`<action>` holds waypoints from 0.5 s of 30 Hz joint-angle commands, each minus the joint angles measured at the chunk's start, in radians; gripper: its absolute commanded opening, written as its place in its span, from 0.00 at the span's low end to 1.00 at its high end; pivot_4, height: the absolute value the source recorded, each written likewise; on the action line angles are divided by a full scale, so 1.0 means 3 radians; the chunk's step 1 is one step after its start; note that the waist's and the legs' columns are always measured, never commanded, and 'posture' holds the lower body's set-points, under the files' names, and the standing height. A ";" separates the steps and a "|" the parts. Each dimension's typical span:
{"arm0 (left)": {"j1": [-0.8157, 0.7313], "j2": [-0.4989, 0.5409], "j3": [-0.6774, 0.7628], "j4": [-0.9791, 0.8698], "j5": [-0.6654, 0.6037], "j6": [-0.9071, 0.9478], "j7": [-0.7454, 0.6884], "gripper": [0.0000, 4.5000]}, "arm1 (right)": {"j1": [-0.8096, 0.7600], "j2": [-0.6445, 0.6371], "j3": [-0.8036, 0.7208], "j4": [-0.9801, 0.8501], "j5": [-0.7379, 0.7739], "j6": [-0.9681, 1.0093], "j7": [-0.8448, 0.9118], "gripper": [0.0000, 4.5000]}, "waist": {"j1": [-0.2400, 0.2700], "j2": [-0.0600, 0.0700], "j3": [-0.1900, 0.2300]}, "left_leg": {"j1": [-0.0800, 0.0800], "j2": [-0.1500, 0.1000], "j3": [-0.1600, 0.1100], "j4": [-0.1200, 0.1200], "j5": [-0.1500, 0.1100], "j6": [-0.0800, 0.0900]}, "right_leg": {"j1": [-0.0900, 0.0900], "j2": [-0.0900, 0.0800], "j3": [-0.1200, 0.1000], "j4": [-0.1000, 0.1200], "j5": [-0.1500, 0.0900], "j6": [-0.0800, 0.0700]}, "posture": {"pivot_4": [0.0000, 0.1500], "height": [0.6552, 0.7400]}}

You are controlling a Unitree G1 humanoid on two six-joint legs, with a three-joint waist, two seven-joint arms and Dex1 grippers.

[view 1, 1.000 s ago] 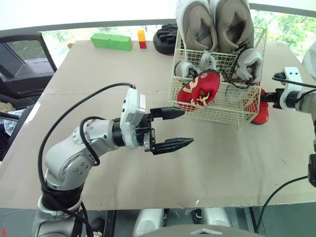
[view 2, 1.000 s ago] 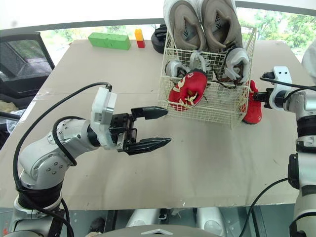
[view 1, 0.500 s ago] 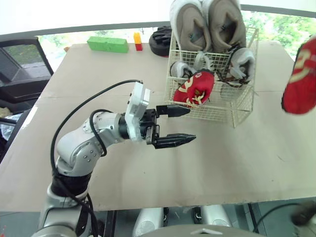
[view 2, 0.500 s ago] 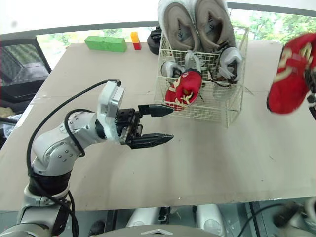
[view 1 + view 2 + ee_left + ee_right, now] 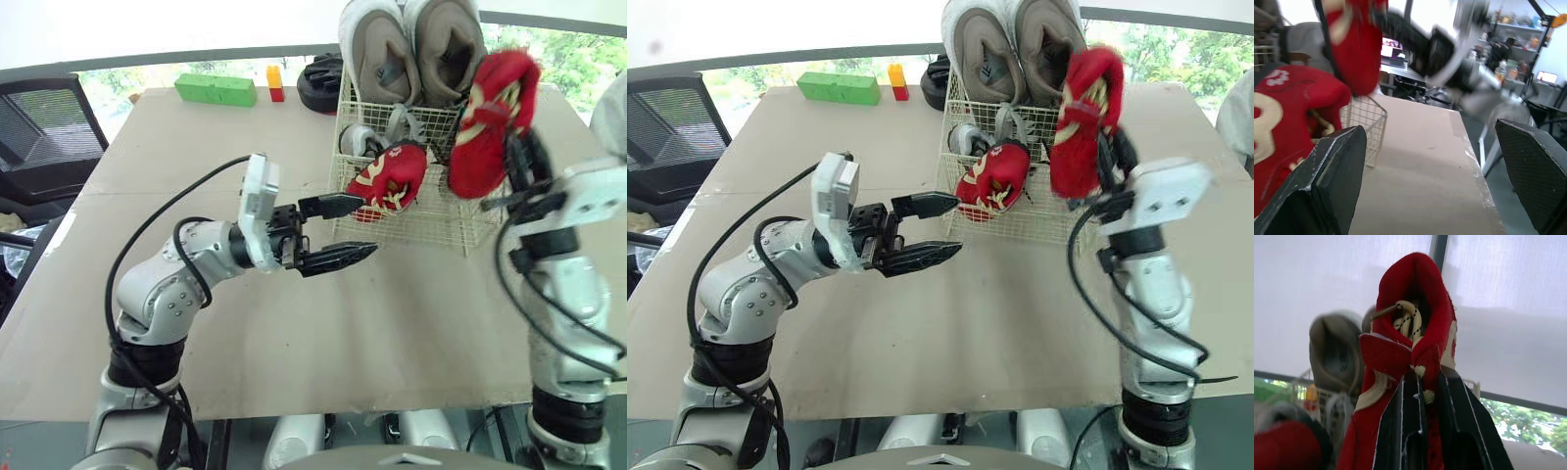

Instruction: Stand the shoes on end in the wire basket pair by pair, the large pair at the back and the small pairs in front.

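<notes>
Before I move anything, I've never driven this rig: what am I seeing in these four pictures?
It is a two-armed humanoid robot. The two wide pictures come from its head, looking down over a table. The other two come from wrist cameras, looking along each hand's black fingers. The left hand is open and empty, near the wire basket. The right hand grips a red shoe, raised by the basket. Inside are a large tan pair at the back and a second red shoe in front. A green block lies at the far edge.
</notes>
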 commanded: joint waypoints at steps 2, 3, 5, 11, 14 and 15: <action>0.0128 -0.0013 0.0142 -0.0217 -0.0107 -0.0012 0.0184 1.00 | 0.0129 0.0140 -0.0003 0.0714 -0.0223 -0.0882 -0.0200 0.01 | -0.0009 -0.0002 -0.0001 | 0.0006 0.0001 0.0004 -0.0001 0.0001 -0.0001 | 0.0003 0.0001 0.0005 0.0002 0.0000 0.0000 | 1.00 1.00; 0.0135 -0.0041 0.0150 -0.0227 -0.0128 -0.0008 0.0245 1.00 | 0.0162 0.0164 -0.0017 0.0849 -0.0230 -0.0992 -0.0226 0.01 | -0.0005 -0.0002 -0.0001 | 0.0009 0.0001 0.0004 -0.0001 0.0001 -0.0001 | 0.0007 0.0001 0.0005 0.0002 0.0000 0.0000 | 1.00 1.00; 0.0131 -0.0074 0.0155 -0.0241 -0.0189 0.0027 0.0343 1.00 | 0.0267 0.0215 0.0002 0.1035 -0.0167 -0.1118 -0.0200 0.01 | 0.0007 -0.0008 -0.0004 | 0.0023 0.0001 0.0004 -0.0001 -0.0003 0.0005 | 0.0019 0.0000 0.0006 0.0001 0.0000 -0.0001 | 1.00 1.00; 0.0301 0.0030 0.0171 -0.0225 -0.0086 -0.0075 0.0253 1.00 | 0.0674 0.0188 0.0171 0.0629 0.0388 -0.0830 0.0192 0.01 | -0.0005 -0.0008 -0.0005 | 0.0037 0.0001 0.0006 -0.0004 -0.0008 0.0013 | 0.0032 -0.0001 0.0011 0.0001 -0.0005 -0.0008 | 1.00 1.00; 0.0353 0.0020 0.0154 -0.0230 -0.0082 -0.0111 0.0251 1.00 | 0.0848 0.0086 0.0215 0.0363 0.0618 -0.0588 0.0361 0.21 | 0.0004 -0.0008 -0.0004 | 0.0037 0.0004 0.0005 -0.0008 -0.0008 0.0013 | 0.0029 0.0001 0.0009 0.0000 -0.0004 -0.0007 | 1.00 1.00; 0.0377 0.0019 0.0140 -0.0237 -0.0077 -0.0117 0.0244 1.00 | 0.0952 -0.0006 0.0240 0.0221 0.0703 -0.0453 0.0454 0.32 | 0.0006 -0.0008 -0.0004 | 0.0037 0.0004 0.0005 -0.0009 -0.0009 0.0013 | 0.0029 0.0000 0.0009 0.0000 -0.0005 -0.0008 | 1.00 1.00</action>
